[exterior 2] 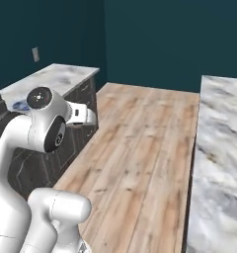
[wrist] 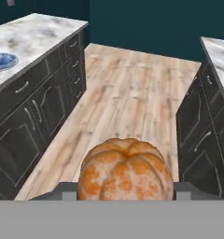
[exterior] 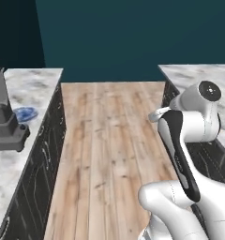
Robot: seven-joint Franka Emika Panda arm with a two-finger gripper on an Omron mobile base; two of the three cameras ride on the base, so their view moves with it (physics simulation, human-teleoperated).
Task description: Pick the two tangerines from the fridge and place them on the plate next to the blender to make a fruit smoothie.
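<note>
One tangerine (wrist: 126, 171), orange and ribbed, sits close up at the bottom of the hand view, and my gripper (wrist: 125, 189) is shut on it, held over the wooden floor. The blue-and-white plate (wrist: 2, 60) lies on the left marble counter, ahead and to the left of the gripper; the left base view shows the plate (exterior: 24, 113) right beside the grey blender (exterior: 3, 119). The second tangerine and the fridge are out of view.
A wood-plank aisle (exterior: 109, 140) runs between two marble-topped counters with dark cabinet fronts, one on the left (exterior: 30, 89) and one on the right (exterior 2: 221, 148). A dark teal wall (exterior: 133, 37) closes the far end.
</note>
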